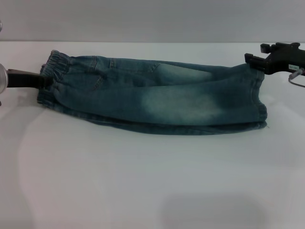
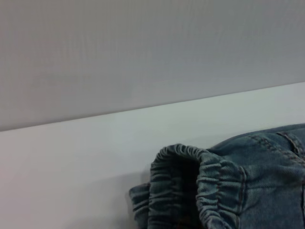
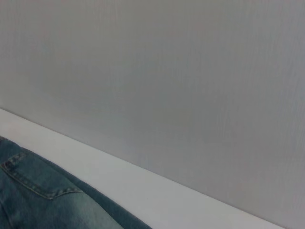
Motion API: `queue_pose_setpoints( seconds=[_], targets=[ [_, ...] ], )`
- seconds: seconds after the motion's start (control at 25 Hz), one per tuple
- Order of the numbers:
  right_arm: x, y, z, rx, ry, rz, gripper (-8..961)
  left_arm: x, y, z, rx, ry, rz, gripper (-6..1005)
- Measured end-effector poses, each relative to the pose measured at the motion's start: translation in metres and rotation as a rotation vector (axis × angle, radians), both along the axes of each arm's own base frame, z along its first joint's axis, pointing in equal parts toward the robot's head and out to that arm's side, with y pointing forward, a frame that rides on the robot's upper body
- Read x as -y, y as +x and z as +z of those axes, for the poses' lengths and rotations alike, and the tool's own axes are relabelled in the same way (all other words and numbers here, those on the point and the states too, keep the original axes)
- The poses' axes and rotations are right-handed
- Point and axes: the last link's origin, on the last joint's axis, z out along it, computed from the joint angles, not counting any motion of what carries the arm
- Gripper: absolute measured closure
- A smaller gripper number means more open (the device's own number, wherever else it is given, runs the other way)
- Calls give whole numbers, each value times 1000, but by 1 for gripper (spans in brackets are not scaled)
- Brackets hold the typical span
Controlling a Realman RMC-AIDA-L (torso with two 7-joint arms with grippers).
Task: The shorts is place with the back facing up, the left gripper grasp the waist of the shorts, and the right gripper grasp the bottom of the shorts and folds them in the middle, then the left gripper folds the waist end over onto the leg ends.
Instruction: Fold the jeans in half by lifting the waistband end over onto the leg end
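Observation:
The faded blue denim shorts [image 1: 157,100] lie folded lengthwise on the white table, one half over the other. The ruffled elastic waist [image 1: 56,71] is at the left and the flat-hemmed leg ends [image 1: 258,98] at the right. My slim black left gripper [image 1: 45,81] reaches in from the left edge, shut on the waist band. In the left wrist view the puckered waist [image 2: 190,181] stands bunched up close to the camera. My right gripper [image 1: 252,59] sits at the far corner of the leg ends, open above the denim. The right wrist view shows a stitched part of the shorts [image 3: 38,200].
The white table [image 1: 143,181] stretches bare in front of the shorts. A plain grey wall [image 1: 152,19] rises behind the table's far edge.

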Motion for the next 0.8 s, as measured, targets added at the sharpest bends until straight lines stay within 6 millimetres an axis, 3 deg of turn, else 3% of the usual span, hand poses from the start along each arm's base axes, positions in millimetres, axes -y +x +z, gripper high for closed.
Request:
queue_pose_setpoints(
  seconds=[0.24, 0.48, 0.8],
  targets=[
    [-2, 0, 0, 5, 7, -2, 425, -2, 4, 3, -1, 10, -12, 885],
    [-8, -5, -9, -23, 41, 5, 425, -7, 39, 8, 26, 17, -105, 908],
    [-17, -28, -36, -9, -16, 61, 426, -12, 100, 12, 92, -35, -261, 927]
  ],
)
